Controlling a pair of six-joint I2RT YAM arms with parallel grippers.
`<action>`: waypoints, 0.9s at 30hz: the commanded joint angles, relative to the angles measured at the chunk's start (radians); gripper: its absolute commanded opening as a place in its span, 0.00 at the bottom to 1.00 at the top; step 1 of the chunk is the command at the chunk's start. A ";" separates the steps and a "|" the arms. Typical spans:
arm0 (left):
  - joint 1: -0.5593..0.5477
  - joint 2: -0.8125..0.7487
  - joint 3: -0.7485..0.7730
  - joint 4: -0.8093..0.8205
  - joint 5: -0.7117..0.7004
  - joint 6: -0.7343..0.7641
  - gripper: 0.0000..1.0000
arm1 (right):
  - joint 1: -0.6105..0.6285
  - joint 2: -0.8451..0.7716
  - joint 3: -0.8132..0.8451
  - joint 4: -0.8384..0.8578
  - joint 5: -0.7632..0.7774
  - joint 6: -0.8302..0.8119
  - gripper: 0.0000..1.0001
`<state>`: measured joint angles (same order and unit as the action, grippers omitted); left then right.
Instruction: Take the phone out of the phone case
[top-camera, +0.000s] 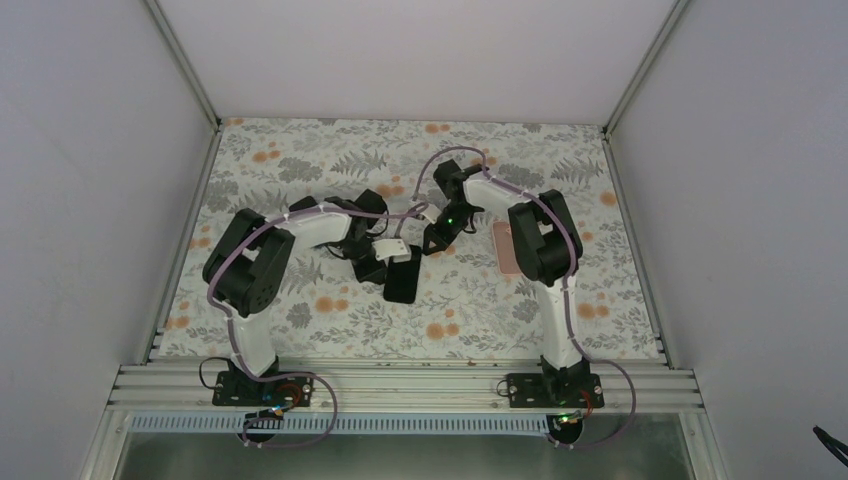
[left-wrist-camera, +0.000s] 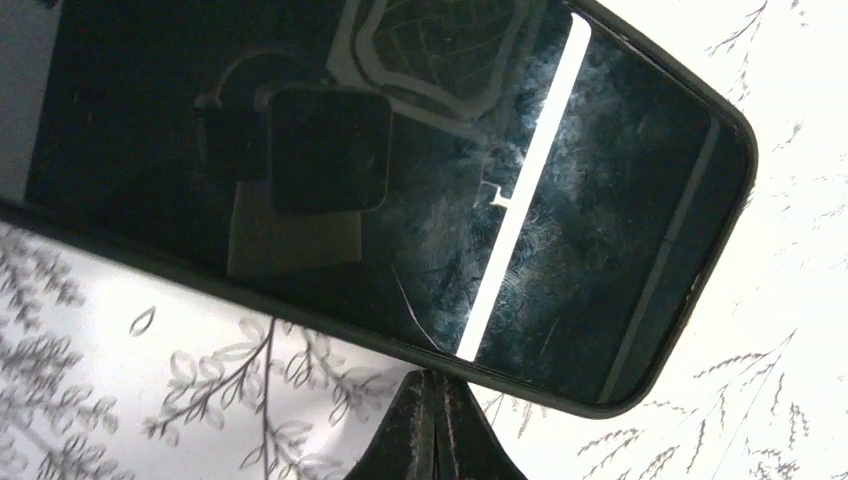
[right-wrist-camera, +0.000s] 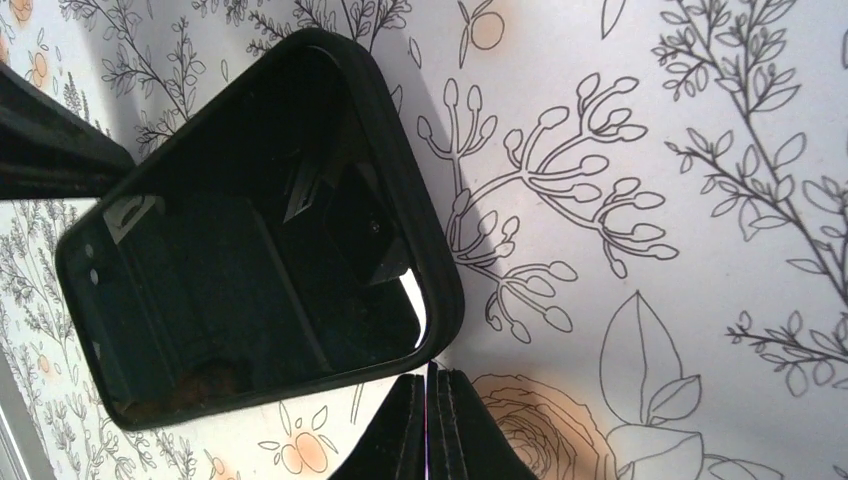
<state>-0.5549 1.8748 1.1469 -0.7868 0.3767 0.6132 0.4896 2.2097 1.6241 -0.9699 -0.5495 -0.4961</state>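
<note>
A black phone (top-camera: 403, 278) in a black case lies screen up on the floral mat, between the two arms. In the left wrist view its dark glass (left-wrist-camera: 400, 180) fills much of the frame, with the case rim (left-wrist-camera: 300, 310) along the lower edge. My left gripper (left-wrist-camera: 437, 378) is shut, its tips against the case's long edge; it also shows in the top view (top-camera: 385, 262). In the right wrist view the phone (right-wrist-camera: 250, 280) sits inside the case rim (right-wrist-camera: 443, 270). My right gripper (right-wrist-camera: 430, 370) is shut, its tips at the case's corner; it also shows in the top view (top-camera: 427, 248).
A pink flat object (top-camera: 503, 250) lies on the mat, partly hidden behind the right arm. White walls enclose the mat (top-camera: 330, 160) on the left, back and right. An aluminium rail (top-camera: 400, 385) runs along the near edge.
</note>
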 joint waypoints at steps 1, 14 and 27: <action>-0.042 0.078 -0.007 0.017 -0.012 0.002 0.02 | 0.009 0.008 0.020 -0.034 -0.032 0.004 0.04; -0.153 0.150 0.073 0.003 0.014 0.008 0.02 | 0.057 0.082 0.135 -0.055 -0.068 0.007 0.04; -0.196 0.175 0.183 0.035 -0.010 0.026 0.02 | 0.057 0.075 0.212 -0.047 -0.013 0.026 0.04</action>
<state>-0.7490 2.0235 1.3445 -0.7773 0.4374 0.6144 0.5674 2.3436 1.8706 -1.0397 -0.5690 -0.4923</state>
